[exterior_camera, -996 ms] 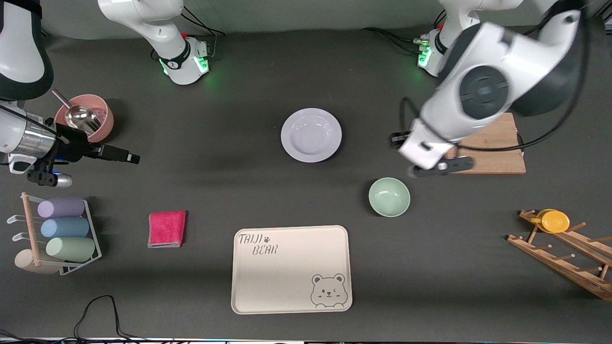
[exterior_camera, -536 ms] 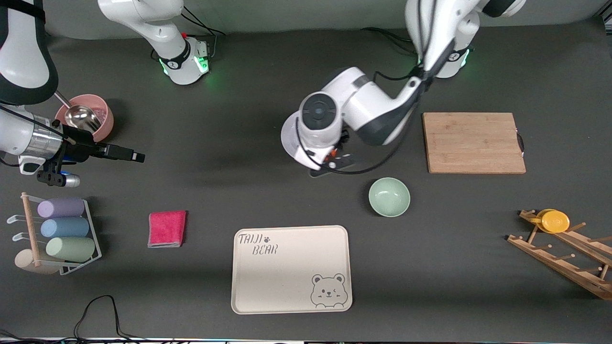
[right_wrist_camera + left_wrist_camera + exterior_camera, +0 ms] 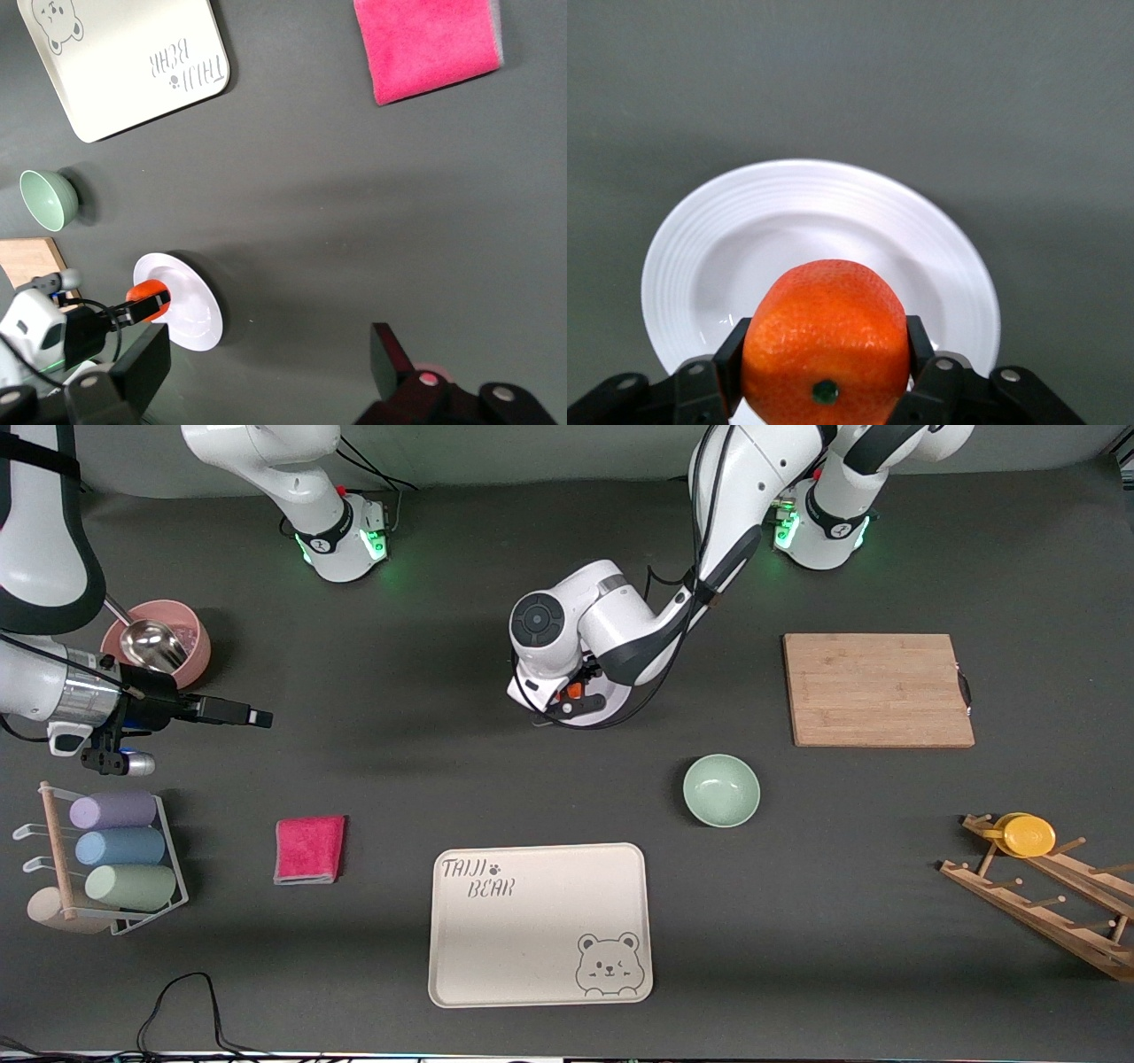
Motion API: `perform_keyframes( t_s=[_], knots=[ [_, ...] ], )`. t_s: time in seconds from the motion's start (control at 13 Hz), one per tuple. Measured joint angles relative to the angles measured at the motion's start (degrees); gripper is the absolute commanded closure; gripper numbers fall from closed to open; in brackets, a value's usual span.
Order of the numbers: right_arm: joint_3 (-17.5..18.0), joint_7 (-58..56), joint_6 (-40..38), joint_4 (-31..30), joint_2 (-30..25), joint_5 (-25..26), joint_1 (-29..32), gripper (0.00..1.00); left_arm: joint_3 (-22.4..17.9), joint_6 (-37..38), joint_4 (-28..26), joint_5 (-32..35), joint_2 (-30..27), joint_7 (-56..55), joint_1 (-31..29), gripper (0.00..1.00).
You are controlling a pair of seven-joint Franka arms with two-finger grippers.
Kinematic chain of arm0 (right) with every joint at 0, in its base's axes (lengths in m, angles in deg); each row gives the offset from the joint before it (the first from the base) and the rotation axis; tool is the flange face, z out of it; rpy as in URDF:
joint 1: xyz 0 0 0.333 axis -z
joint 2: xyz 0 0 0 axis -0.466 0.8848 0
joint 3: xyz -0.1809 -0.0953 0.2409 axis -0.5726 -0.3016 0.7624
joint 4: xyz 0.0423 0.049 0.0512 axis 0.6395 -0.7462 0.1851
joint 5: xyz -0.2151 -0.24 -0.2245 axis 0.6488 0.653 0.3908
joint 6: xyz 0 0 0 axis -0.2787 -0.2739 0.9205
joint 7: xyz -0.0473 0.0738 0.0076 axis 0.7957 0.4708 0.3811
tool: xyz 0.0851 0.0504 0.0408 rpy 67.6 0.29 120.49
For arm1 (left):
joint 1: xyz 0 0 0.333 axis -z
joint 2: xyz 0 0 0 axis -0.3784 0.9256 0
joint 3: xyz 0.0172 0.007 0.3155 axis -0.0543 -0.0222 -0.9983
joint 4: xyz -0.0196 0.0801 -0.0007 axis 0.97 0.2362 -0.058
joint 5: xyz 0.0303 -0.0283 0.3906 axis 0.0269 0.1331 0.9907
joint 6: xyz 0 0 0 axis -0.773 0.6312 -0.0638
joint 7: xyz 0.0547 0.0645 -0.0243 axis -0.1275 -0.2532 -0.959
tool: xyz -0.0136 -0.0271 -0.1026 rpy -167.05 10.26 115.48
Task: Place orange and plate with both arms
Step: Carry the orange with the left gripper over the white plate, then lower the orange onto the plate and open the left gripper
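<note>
The orange (image 3: 826,341) is clamped between the black fingers (image 3: 732,361) of my left gripper (image 3: 826,359). It hangs just over the pale plate (image 3: 824,181), roughly above the plate's centre. In the front view the left gripper (image 3: 574,700) and orange (image 3: 574,689) are over the plate (image 3: 611,700), and the left arm hides most of it. My right gripper (image 3: 232,713) is open and empty, high over bare table near the right arm's end. The right wrist view (image 3: 266,363) shows the plate (image 3: 186,305) and orange (image 3: 146,295) farther off.
A pink bowl with a metal scoop (image 3: 159,646) sits beside the right gripper. A cup rack (image 3: 106,859), pink cloth (image 3: 308,850), beige bear tray (image 3: 540,924) and mint bowl (image 3: 721,790) lie nearer the camera. A cutting board (image 3: 877,689) and a wooden rack with a yellow cup (image 3: 1028,835) are on the left arm's side of the table.
The left arm swung from beside the cutting board to over the plate and came lower, carrying the orange. The right gripper barely moved.
</note>
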Motion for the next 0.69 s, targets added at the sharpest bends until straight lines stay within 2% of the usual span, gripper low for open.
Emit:
perform_keyframes(
  t_s=[0.54, 0.61, 0.69],
  knots=[
    [-0.10, -0.57, 0.82, -0.56, 1.48, -2.07, -0.01, 0.00, -0.03, -9.35, -8.64, 0.74, -0.07, 0.00, 1.91, 1.00],
    [-0.10, -0.68, 0.91, -0.72, 1.57, -2.08, -0.01, 0.00, -0.08, -9.35, -8.72, 0.74, -0.25, 0.00, 1.90, 0.14],
    [-0.10, -1.07, 1.00, -0.77, 1.62, -2.13, -0.01, 0.00, -0.22, -9.34, -8.72, 0.75, -0.28, 0.00, 1.83, 0.00]
  ],
)
